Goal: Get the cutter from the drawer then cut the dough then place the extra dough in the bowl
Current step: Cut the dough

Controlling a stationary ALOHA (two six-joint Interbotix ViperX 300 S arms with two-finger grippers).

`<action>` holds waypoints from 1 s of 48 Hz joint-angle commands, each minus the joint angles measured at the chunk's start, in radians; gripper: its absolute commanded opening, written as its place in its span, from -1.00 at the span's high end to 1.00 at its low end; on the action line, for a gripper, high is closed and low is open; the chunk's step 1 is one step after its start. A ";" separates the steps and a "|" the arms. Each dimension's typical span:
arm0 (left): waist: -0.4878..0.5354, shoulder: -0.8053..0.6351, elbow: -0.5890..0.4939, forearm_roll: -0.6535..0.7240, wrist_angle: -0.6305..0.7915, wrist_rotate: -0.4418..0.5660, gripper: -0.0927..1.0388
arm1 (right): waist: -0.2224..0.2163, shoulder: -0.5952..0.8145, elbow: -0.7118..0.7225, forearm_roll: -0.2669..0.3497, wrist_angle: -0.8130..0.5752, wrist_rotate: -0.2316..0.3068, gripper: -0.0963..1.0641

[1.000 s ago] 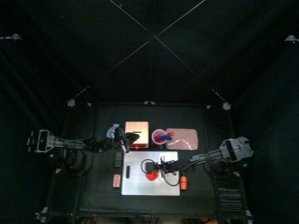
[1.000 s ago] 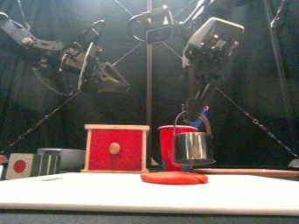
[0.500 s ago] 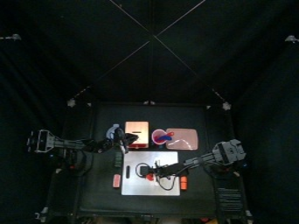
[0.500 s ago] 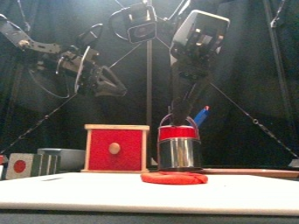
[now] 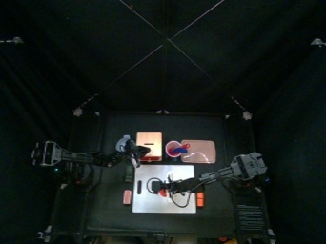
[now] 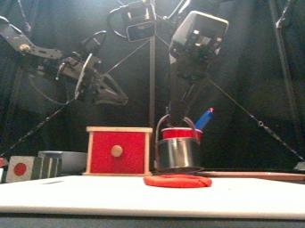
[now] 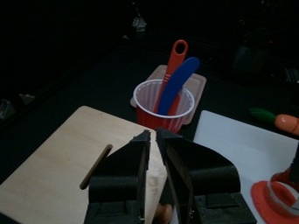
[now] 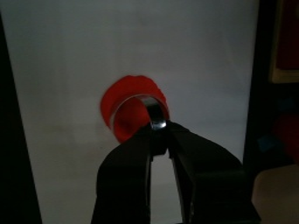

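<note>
We see black curtains (image 5: 163, 57) shutting in the booth at the back and sides, their folds catching light from above. Under them stands the small black table (image 5: 109, 217) — dark and matte.

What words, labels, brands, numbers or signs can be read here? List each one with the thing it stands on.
None: no word, number, brand or sign can be read in any view.
The wooden box, the red cup, the cutter, the dough and the white board all show plain surfaces without print.
</note>
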 commanded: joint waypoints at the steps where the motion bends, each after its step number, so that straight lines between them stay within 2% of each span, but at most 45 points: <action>1: 0.000 0.005 -0.017 -0.002 -0.009 0.000 -0.22 | 0.000 -0.026 -0.031 -0.006 0.002 0.000 -0.03; 24: 0.000 0.006 -0.015 -0.002 -0.009 0.000 -0.22 | 0.005 -0.003 -0.015 -0.015 0.005 0.000 -0.03; 41: -0.002 0.006 -0.015 -0.002 -0.009 0.000 -0.22 | 0.023 0.028 -0.011 0.018 0.006 0.002 -0.04; 48: -0.002 0.006 -0.017 -0.002 -0.009 0.000 -0.22 | 0.032 0.028 -0.006 0.014 0.006 0.002 -0.10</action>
